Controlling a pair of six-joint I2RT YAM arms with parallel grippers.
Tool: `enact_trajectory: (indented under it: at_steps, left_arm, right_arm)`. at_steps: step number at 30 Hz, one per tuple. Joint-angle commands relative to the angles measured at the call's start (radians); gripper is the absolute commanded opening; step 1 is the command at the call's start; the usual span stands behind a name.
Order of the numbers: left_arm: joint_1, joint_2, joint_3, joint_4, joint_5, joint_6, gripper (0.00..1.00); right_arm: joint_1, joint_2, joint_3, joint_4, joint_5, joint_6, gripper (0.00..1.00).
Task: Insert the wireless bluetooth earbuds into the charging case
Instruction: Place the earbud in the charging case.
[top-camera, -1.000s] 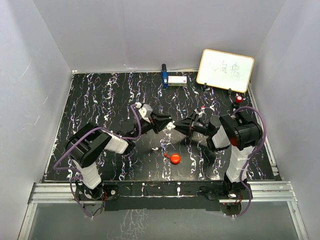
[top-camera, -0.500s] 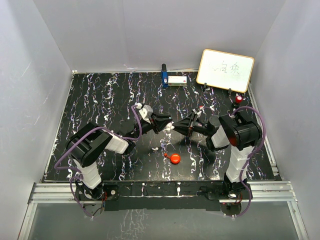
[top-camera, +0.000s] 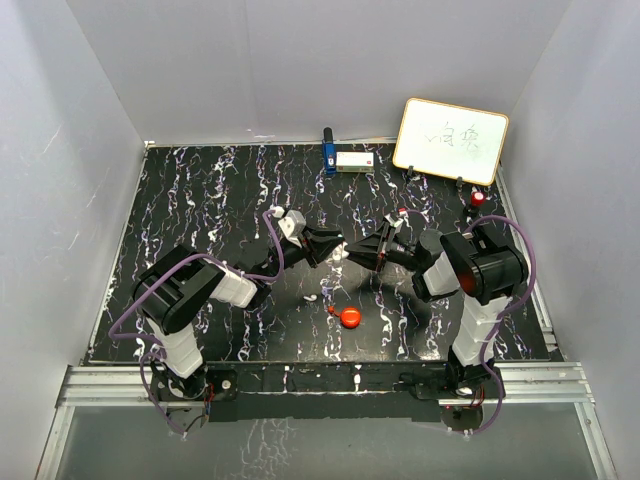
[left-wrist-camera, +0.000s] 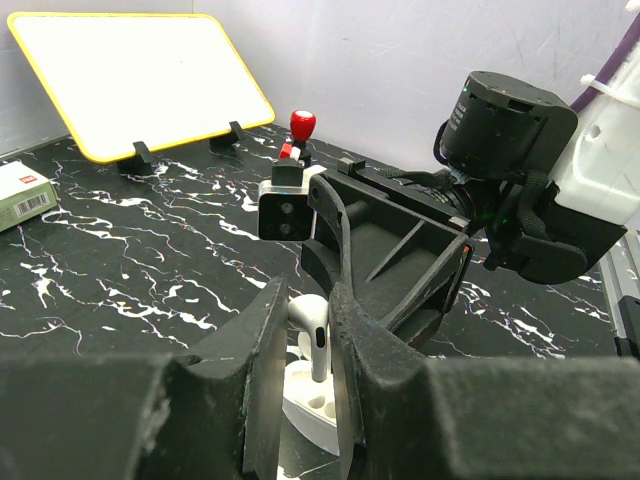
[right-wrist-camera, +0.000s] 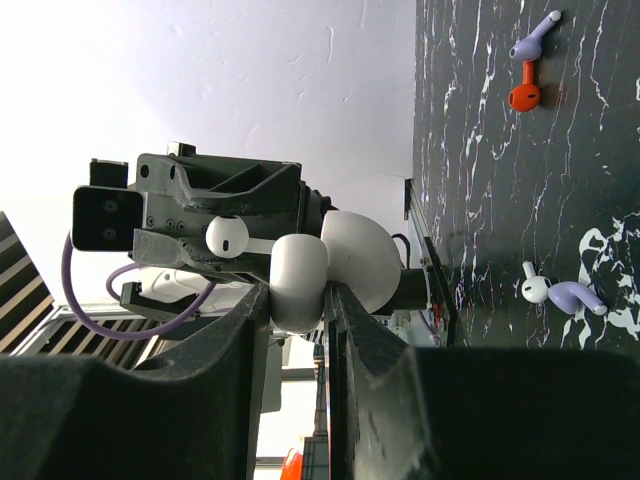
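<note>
Black marbled table (top-camera: 200, 200) with whiteboard (top-camera: 450, 140), white box (top-camera: 355, 160), red pod (top-camera: 350, 318), white earbud (top-camera: 311, 298).

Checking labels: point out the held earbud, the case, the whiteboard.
earbud (left-wrist-camera: 316, 342), left wrist view, stem
case (right-wrist-camera: 298, 277), right wrist view, rounded body
whiteboard (left-wrist-camera: 130, 75), left wrist view, white face

The yellow-framed white whiteboard (top-camera: 450, 140) carries faint handwritten marks in the top view, and they are not legible. The small white cardboard box (top-camera: 355, 160) bears a red mark and print too small to read.
</note>
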Motion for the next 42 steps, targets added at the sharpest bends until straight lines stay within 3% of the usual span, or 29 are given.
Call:
enact_trajectory:
  at_steps: [1,42]
  left_arm:
    - [0.003,-0.039,-0.003,0.201,0.024,0.02,0.07]
    - [0.003,-0.039,0.008,0.201,0.02,0.059,0.07]
  right_arm:
    - [0.004,-0.045,0.026,0.341,-0.006,-0.008,0.0]
    - [0.003,-0.082,0.035,0.342,0.006,0.049,0.0]
